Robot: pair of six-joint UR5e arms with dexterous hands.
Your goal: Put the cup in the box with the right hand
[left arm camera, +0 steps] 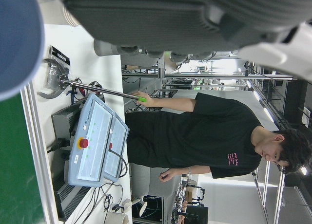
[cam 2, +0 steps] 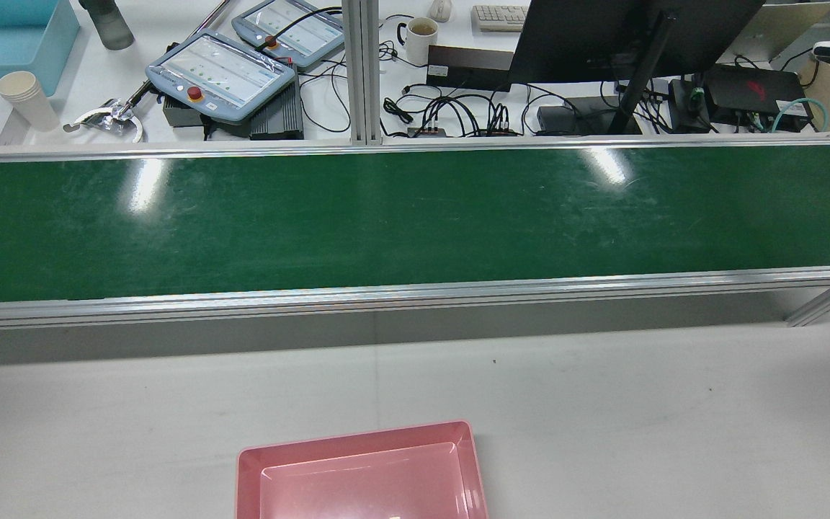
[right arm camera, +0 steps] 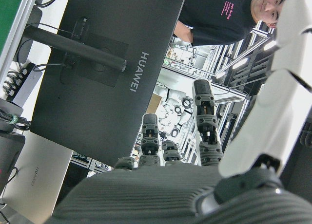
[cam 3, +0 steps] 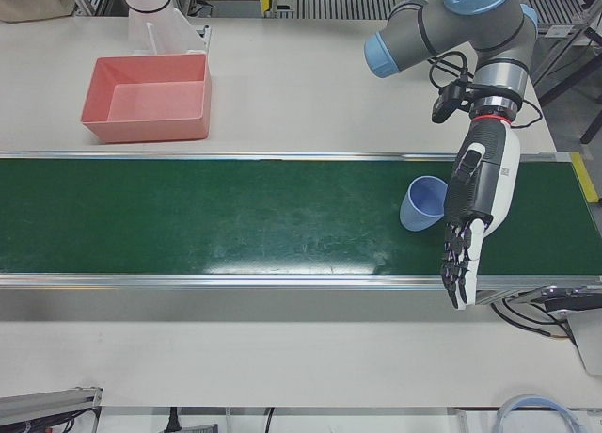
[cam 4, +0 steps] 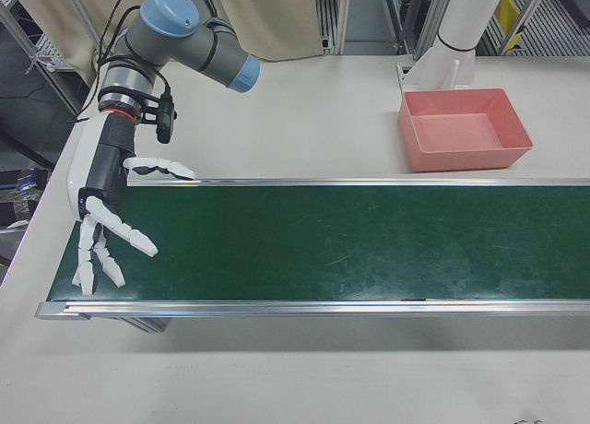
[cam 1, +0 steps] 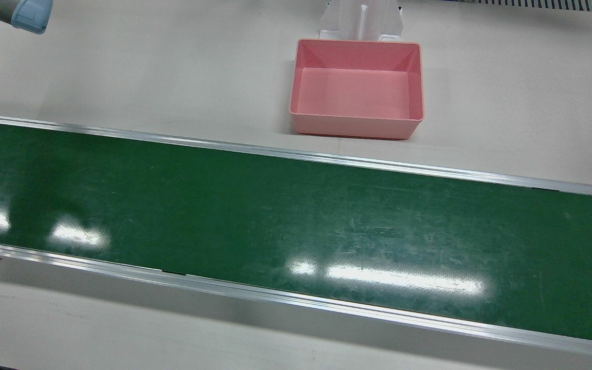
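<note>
Overhead lighting bright, even across my views. Strip-light glare on green belt [cam 1: 296,221]: patches near its front edge in front view, two streaks in rear view. Soft shadow on belt at front view's left. White surface [cam 1: 121,77] slightly washed out. Hand views: near fingers [right arm camera: 273,117] blurred, backgrounds sharper.

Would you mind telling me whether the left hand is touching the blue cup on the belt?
Cannot tell. In the left-front view the left hand overlaps the right edge of the cup, so neither contact nor a gap shows plainly.
</note>
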